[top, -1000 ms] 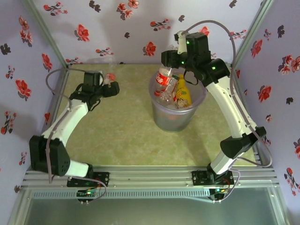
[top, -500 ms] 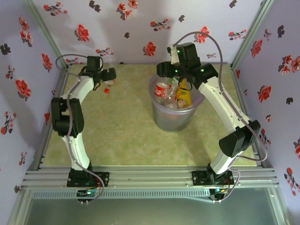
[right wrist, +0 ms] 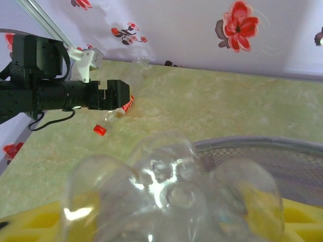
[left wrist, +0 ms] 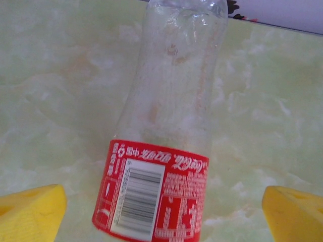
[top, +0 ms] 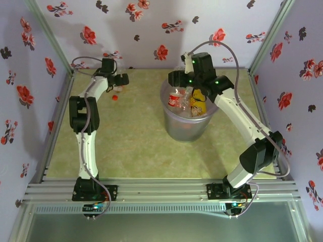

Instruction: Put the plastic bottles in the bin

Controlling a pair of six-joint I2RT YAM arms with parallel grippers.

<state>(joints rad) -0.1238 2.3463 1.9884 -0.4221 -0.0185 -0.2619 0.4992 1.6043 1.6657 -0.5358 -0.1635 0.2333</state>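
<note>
— Looking along our left arm, where does the left tool (left wrist: 161, 214) sit?
— At the far-left corner of the counter (top: 136, 143), close to the wall. Its yellow fingers (left wrist: 30, 212) are spread wide, one on each side of the red-labelled bottle (left wrist: 166, 126). That bottle lies on the counter between them, and neither finger touches it.
— And the small red thing nearby?
— The red cap (top: 115, 98) on the bottle's neck, just beside that tool.
— What about our right tool (top: 181, 84)?
— It hangs over the far side of the bin (top: 184, 132). In its wrist view, the base of a clear bottle (right wrist: 171, 196) sits between the yellow fingertips (right wrist: 303, 219), above the bin's rim. We cannot tell whether they clamp it or stand free of it.
— What do we see inside the bin?
— Several bottles, heaped up to about rim level. We can make out a red-and-white bottle (top: 175, 99) on the left, under the right tool, with a yellow-labelled bottle (top: 198, 103) just to its right.
</note>
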